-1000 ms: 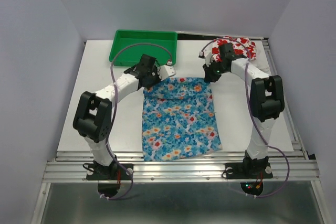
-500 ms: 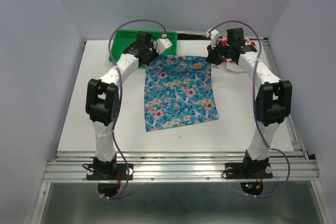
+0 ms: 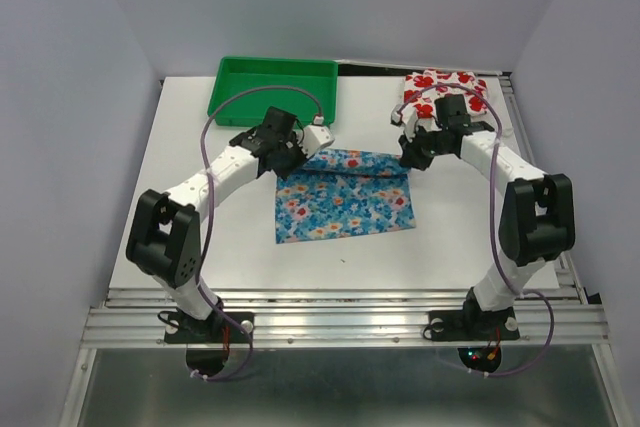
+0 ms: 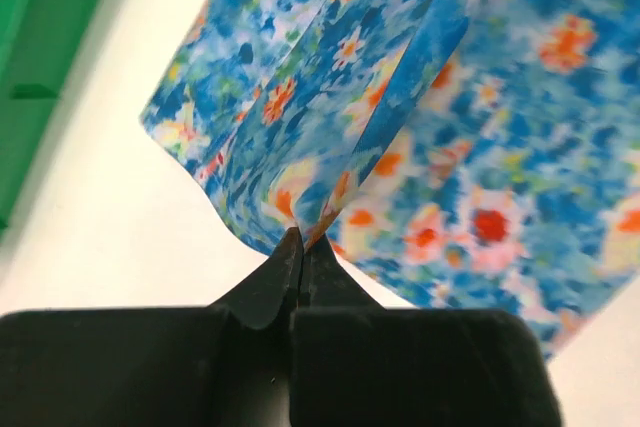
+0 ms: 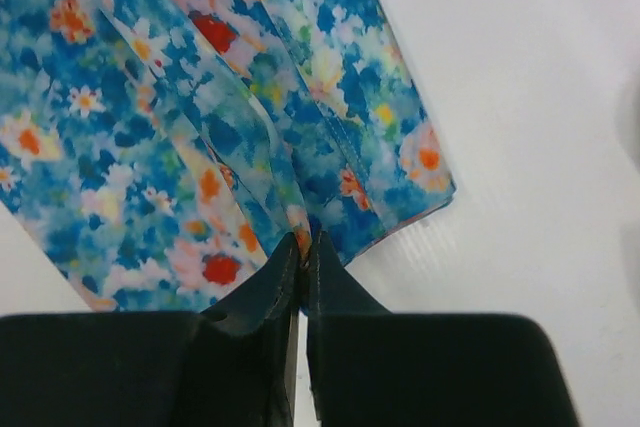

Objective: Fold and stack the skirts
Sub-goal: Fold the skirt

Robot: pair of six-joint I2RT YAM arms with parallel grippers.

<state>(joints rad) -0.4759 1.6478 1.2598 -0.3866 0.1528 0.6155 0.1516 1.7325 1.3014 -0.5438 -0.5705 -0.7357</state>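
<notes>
In the top view the blue cotton skirt with small white and orange flowers (image 3: 345, 205) lies in the middle of the frame on the white tabletop (image 3: 200, 207), its near edge flat. At its far left corner is the left pincer (image 3: 302, 160), and at its far right corner the right pincer (image 3: 409, 159). Beyond them, at the upper left, stands the green rectangular plastic tray (image 3: 275, 65). Neither of the 2 skirts is in it. The white cloth skirt with big red flowers (image 3: 432, 81) lies on the tabletop at the upper right, partly behind the right arm.

Only the wrist views show the grips. In the left wrist view the left pincer (image 4: 297, 237) has its black tips pressed together on a pinch of the blue skirt (image 4: 470, 147), from which folds fan upward. A strip of the tray (image 4: 40, 47) fills the upper left edge. In the right wrist view the right pincer (image 5: 303, 239) is likewise clamped on a corner of the blue skirt (image 5: 180, 97), several layers meeting at the tips, with bare tabletop (image 5: 500, 97) to the right. Neither wrist view shows the white skirt.
</notes>
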